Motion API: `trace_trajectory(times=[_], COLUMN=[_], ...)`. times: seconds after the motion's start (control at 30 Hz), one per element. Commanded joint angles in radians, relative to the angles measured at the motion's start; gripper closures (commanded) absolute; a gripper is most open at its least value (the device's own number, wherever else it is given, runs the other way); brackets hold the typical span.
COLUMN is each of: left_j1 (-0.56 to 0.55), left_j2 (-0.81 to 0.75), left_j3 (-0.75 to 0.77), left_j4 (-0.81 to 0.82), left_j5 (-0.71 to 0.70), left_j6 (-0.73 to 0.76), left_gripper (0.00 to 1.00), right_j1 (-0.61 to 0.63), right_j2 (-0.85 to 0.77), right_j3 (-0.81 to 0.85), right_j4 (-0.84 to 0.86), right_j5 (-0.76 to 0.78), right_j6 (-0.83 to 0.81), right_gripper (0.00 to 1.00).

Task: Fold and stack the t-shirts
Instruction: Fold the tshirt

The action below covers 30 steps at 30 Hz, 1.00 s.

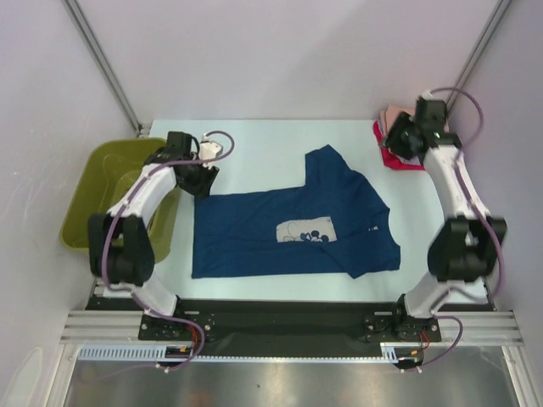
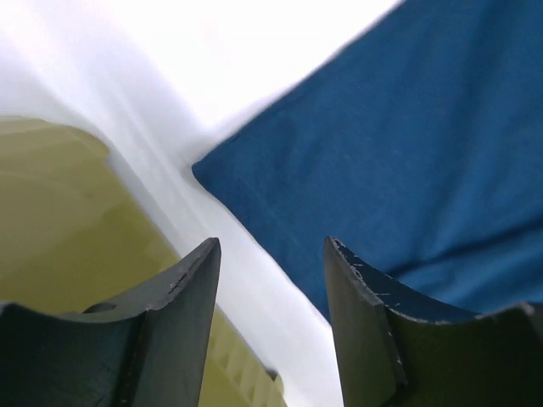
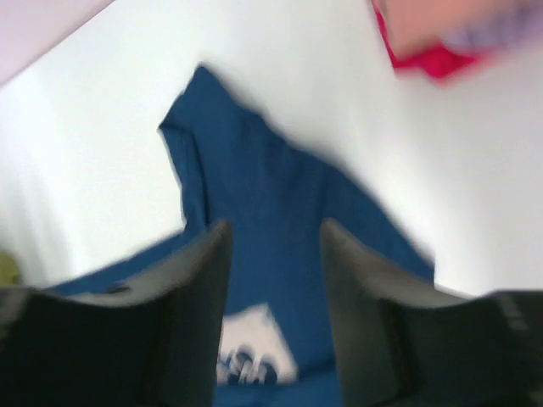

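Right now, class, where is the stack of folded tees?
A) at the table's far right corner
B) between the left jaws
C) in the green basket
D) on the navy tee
A: the stack lies at the far right corner, apart from the navy tee and the basket.

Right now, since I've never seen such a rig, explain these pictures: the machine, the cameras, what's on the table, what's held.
Two robot arms are bolted at the near edge of a table. One picture looks down from above; the others come from a camera on each wrist. A navy t-shirt lies spread on the table, folded peach and red shirts sit stacked far right, an olive-green basket stands left. The left gripper and right gripper are open, holding nothing.
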Motion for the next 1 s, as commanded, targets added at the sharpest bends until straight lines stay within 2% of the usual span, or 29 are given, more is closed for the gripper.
trace_trajectory(times=[0.0, 0.1, 0.13, 0.17, 0.23, 0.27, 0.33, 0.4, 0.6, 0.7, 0.73, 0.8, 0.83, 0.9, 0.97], left_j1=[0.008, 0.016, 0.024, 0.028, 0.039, 0.042, 0.041, 0.042, 0.065, 0.070, 0.070, 0.070, 0.070, 0.070, 0.070], left_j2=[0.149, 0.232, 0.270, 0.289, 0.337, 0.354, 0.387, 0.421, 0.485, 0.505, 0.507, 0.516, 0.524, 0.536, 0.539], left_j3=[0.118, 0.168, 0.191, 0.202, 0.238, 0.252, 0.284, 0.291, 0.306, 0.309, 0.301, 0.297, 0.297, 0.298, 0.301], left_j4=[0.003, -0.013, -0.014, -0.016, -0.025, -0.032, -0.058, -0.072, -0.079, -0.085, -0.088, -0.091, -0.088, -0.083, -0.074], left_j5=[-0.093, -0.135, -0.139, -0.141, -0.130, -0.128, -0.113, -0.098, -0.078, -0.046, -0.030, -0.001, 0.005, 0.017, 0.025], left_j6=[-0.094, -0.082, -0.082, -0.079, -0.060, -0.054, -0.031, -0.011, 0.024, 0.055, 0.062, 0.076, 0.082, 0.101, 0.113], left_gripper=[0.44, 0.44, 0.44, 0.43, 0.41, 0.41, 0.40, 0.40, 0.40, 0.43, 0.43, 0.44, 0.48, 0.53, 0.61], right_j1=[0.051, 0.109, 0.118, 0.129, 0.148, 0.151, 0.161, 0.164, 0.180, 0.192, 0.192, 0.195, 0.195, 0.189, 0.187], right_j2=[0.280, 0.474, 0.533, 0.655, 0.764, 0.874, 0.966, 1.021, 1.039, 1.056, 1.060, 1.056, 1.046, 1.026, 0.977], right_j3=[0.256, 0.453, 0.593, 0.657, 0.800, 0.925, 1.019, 1.047, 0.952, 0.961, 0.960, 0.958, 0.954, 0.941, 0.909], right_j4=[-0.037, -0.104, -0.124, -0.143, -0.205, -0.225, -0.270, -0.243, -0.149, -0.163, -0.167, -0.173, -0.172, -0.169, -0.167], right_j5=[-0.047, -0.038, -0.035, -0.035, -0.029, -0.041, -0.062, -0.098, -0.118, -0.138, -0.138, -0.139, -0.142, -0.154, -0.156], right_j6=[-0.157, -0.188, -0.196, -0.215, -0.223, -0.226, -0.225, -0.228, -0.220, -0.219, -0.219, -0.217, -0.211, -0.206, -0.213], right_gripper=[0.51, 0.53, 0.52, 0.52, 0.50, 0.49, 0.48, 0.46, 0.44, 0.53, 0.68, 0.84, 0.98, 1.00, 1.00])
